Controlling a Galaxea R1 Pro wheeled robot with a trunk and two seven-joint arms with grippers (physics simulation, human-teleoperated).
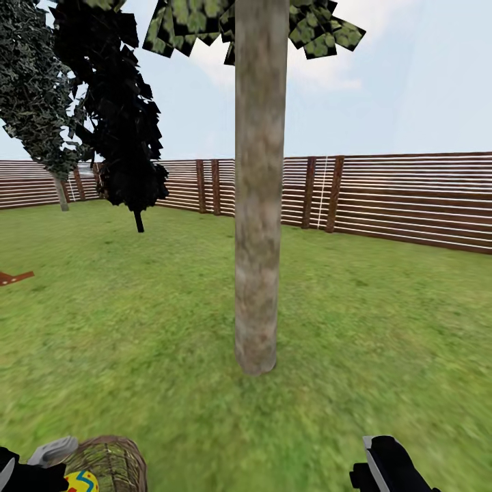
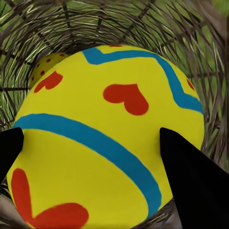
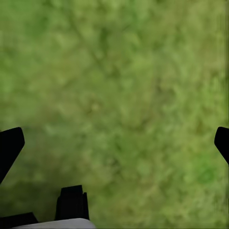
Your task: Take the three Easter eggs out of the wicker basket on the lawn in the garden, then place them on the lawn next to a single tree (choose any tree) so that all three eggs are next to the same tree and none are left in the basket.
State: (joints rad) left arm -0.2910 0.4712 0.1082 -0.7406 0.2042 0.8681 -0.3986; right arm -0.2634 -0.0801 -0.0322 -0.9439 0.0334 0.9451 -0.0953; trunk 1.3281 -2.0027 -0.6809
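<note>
Left pincer [image 2: 90,157] grips an egg [image 2: 107,133] inside the basket [image 1: 113,461] near the tree [image 1: 260,205]; right pincer [image 3: 117,143] hangs open over lawn [image 3: 119,71].

Yellow egg [image 2: 109,133], blue zigzags, red hearts

Tree trunk [image 1: 260,205] dead centre of frame, only obstacle ahead; open lawn [image 1: 383,328] either side. Lower left: wicker basket [image 1: 116,461] wall rings the egg [image 2: 109,133], tight around left fingers [image 2: 191,181]
</note>
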